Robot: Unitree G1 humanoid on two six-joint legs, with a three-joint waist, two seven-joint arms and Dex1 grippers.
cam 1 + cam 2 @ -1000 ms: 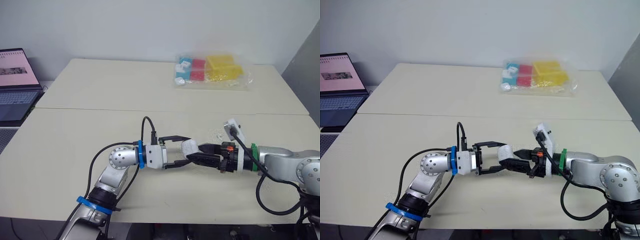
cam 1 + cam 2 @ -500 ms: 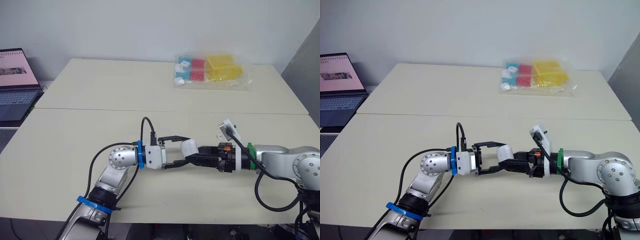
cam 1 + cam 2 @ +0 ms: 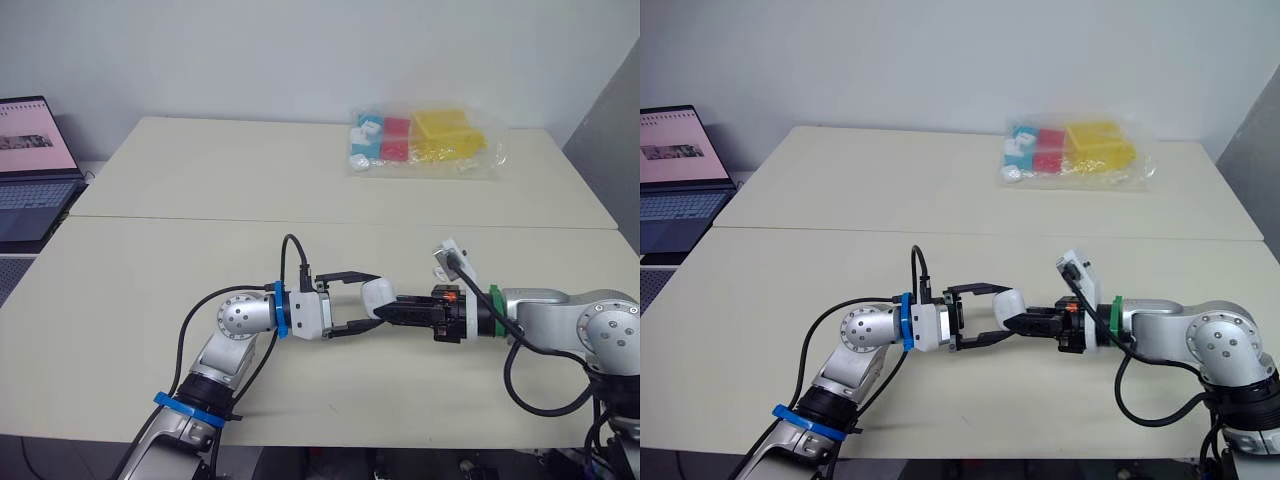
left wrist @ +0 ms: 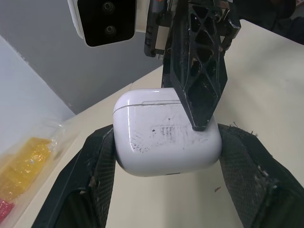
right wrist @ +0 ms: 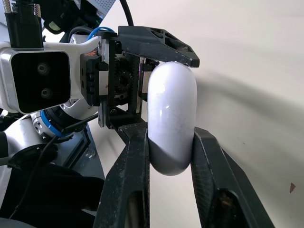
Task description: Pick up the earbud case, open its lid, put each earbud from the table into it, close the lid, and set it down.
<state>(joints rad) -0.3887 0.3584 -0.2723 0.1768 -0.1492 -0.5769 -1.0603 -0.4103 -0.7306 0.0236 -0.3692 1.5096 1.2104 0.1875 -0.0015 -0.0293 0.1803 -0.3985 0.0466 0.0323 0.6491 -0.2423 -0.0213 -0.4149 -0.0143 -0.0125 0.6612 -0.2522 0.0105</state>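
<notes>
1. The glossy white rounded plastic earbud case [image 4: 156,137] is held just above the pale beige table [image 3: 180,190], at the lower centre of the head views, between the two arms.
2. The right gripper [image 5: 171,135] pinches the case across its broad faces. The left gripper [image 3: 370,298] brackets its narrow sides. Both of its black fingers [image 4: 97,175] seem to touch the shell, so I judge that it grips too.
3. The lid [image 4: 142,97] is closed, with a thin unbroken seam near the end facing the right arm. The step in hand looks like passing the case from the left gripper to the right.
4. To open it well afterwards, one claw should clamp only the body below the seam. The other should ease the lid's lip away from the hinge, gently, since the slick shell could squirt out.
5. One right finger appears to cross the seam, which would pin the lid, so it likely needs re-seating.
6. I cannot make out the earbuds on the table, and the hinge side of the case is hidden.
7. The open laptop [image 3: 30,170] is cut off by the left edge of the frame.
8. The contents of the clear plastic bag of coloured blocks [image 3: 425,142], at upper right, are hard to tell apart.
</notes>
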